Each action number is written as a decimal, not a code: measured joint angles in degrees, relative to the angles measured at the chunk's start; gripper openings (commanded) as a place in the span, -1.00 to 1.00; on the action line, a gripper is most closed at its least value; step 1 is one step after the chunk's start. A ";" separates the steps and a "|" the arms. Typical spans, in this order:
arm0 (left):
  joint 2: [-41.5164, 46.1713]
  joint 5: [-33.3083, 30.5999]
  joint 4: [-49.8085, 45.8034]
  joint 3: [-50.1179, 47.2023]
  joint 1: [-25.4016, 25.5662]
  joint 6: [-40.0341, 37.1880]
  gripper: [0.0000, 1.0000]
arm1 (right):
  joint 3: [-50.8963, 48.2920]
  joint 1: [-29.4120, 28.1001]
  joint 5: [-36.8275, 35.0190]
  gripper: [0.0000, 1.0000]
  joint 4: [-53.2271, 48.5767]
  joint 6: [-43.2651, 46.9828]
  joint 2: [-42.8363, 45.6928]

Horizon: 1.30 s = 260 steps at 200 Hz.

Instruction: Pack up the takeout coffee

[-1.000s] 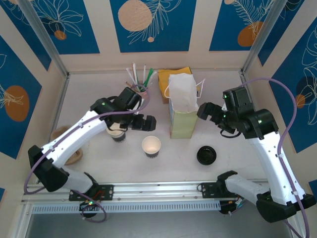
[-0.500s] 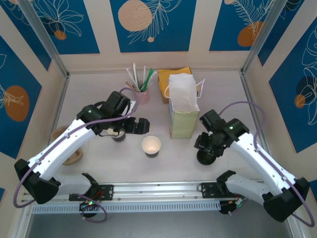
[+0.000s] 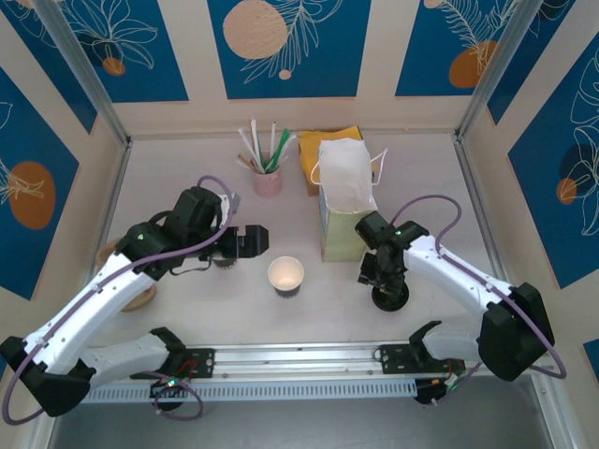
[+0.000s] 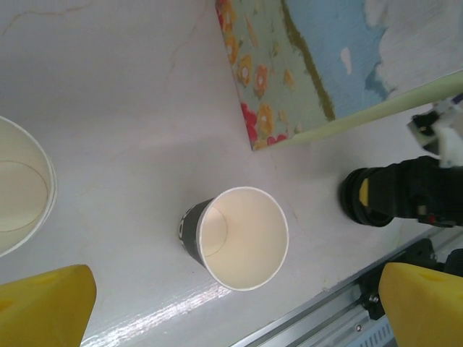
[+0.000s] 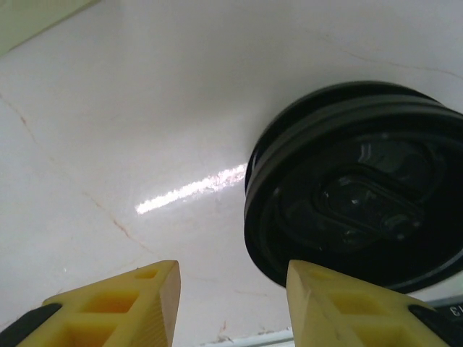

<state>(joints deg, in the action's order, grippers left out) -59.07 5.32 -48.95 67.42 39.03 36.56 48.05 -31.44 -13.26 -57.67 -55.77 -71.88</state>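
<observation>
1. The takeout coffee's cup [image 3: 285, 277], white with a dark band round its lower half, stands upright and open-mouthed on the white surface [image 3: 178, 178]. It sits toward the near edge, a little left of centre, its pale inside showing.
2. Its round black lid [image 3: 394, 298] lies flat on the surface to the cup's right, well apart from it and also toward the near edge.
3. The right end effector [image 5: 231, 303] hangs low over the lid's left side. Its yellow fingers [image 5: 123, 303] stand at a middling gap with bare surface showing between them. One finger is in front of the lid's rim and the other is over the surface beside it. Neither visibly presses the lid.
4. The left end effector [image 4: 235, 314] hovers above and just left of the cup, its jaws spread wide and holding nothing. A second, pale paper cup [image 4: 22, 188] stands on the surface beside it.
5. A tall pale-yellow paper bag [image 3: 346, 220] with white handles stands upright at mid-surface, behind the gap between cup and lid.
6. A pink cup of straws [image 3: 268, 180] stands near the far edge, left of the bag.
</observation>
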 measured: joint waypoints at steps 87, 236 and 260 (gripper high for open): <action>-0.26 0.04 1.81 -0.20 -0.35 0.63 1.00 | -3.48 2.34 0.20 -0.23 4.37 1.70 -1.49; -2.19 1.07 1.86 -0.20 -1.27 -0.50 1.00 | -3.87 2.97 -0.07 -0.81 5.16 2.56 -2.60; -2.19 1.27 1.86 -0.20 -1.42 -0.90 1.00 | -3.80 2.93 -0.22 -0.80 3.98 2.51 -1.88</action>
<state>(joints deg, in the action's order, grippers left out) -61.25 6.59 -47.09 67.22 37.60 35.66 44.25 -28.51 -13.47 -53.69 -53.25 -73.76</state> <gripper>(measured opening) 0.998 0.100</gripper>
